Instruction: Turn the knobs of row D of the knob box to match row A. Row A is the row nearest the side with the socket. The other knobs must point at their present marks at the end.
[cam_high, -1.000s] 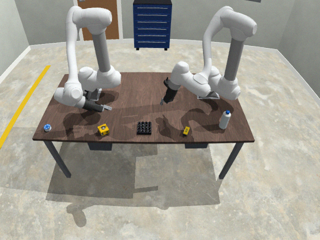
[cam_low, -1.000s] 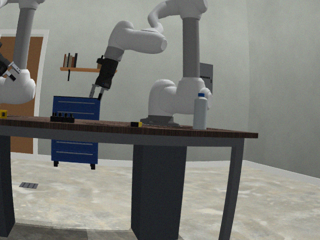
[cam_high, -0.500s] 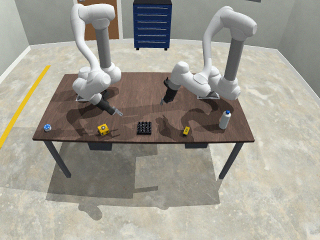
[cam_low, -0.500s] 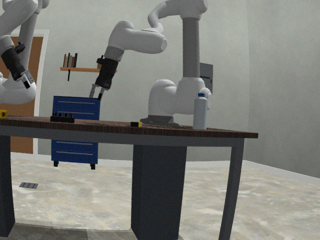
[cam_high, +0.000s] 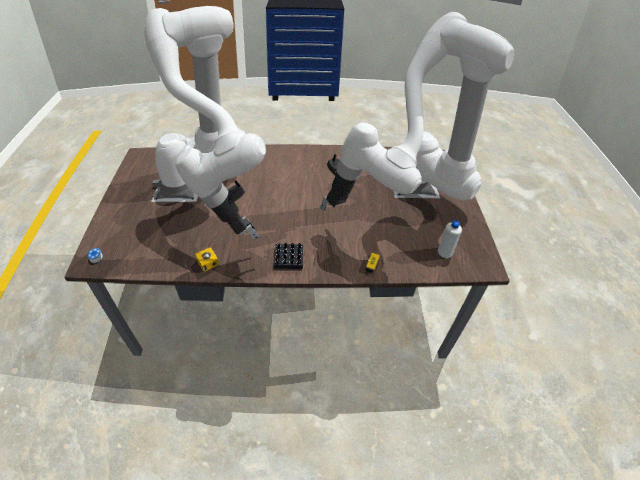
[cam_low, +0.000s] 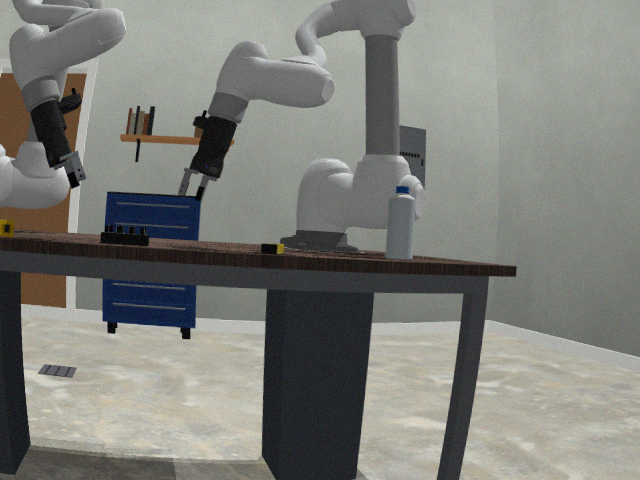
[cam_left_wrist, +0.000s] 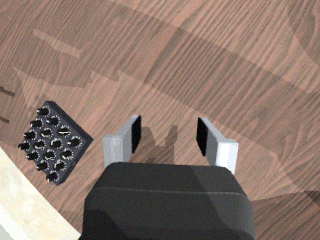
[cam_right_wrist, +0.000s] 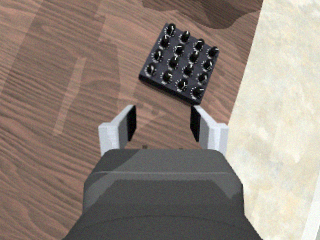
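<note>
Left tool (cam_high: 323, 203) (cam_low: 191, 195) (cam_left_wrist: 169, 134) up over the desk (cam_high: 279, 206) (cam_low: 232, 249) (cam_left_wrist: 165, 95) (cam_right_wrist: 55, 165), fingers spread apart; right tool (cam_high: 252, 232) (cam_low: 74, 181) (cam_right_wrist: 163, 120) likewise apart, nothing between either pair!

And the black knob box (cam_high: 288, 256) (cam_low: 124, 238) (cam_left_wrist: 55, 142) (cam_right_wrist: 180, 64)? Below both tools, nearer the desk's front edge, touching neither. Pale tick marks ring its knobs; any lettering is too small to read. Over to the yellow block (cam_high: 206, 259), nearer the front edge than the right tool: dark marks on its side, wording unreadable. Another, a yellow-and-black piece (cam_high: 372, 262) (cam_low: 272, 249), sits frontward of the left tool.

Underneath the tools runs dark brown wood grain, crossed by arm shadows. Behind them, the blue drawer cabinet (cam_high: 305, 51) (cam_low: 149, 304) stands against a grey wall, a brown door alongside, on mottled, pale flooring. What a view!

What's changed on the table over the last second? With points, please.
The right gripper (cam_high: 252, 234) (cam_low: 76, 176) (cam_right_wrist: 163, 116) moved toward the knob box (cam_high: 288, 256) (cam_low: 124, 238) (cam_left_wrist: 55, 143) (cam_right_wrist: 179, 64) and came down lower. Nothing was gripped or let go. The left gripper (cam_high: 323, 205) (cam_low: 191, 194) (cam_left_wrist: 169, 128), knob box, yellow items (cam_high: 207, 262) (cam_high: 372, 261), bottle (cam_high: 448, 243) (cam_low: 400, 227) and blue-topped piece (cam_high: 95, 255) stayed put. Individual knob marks are too small to compare.
</note>
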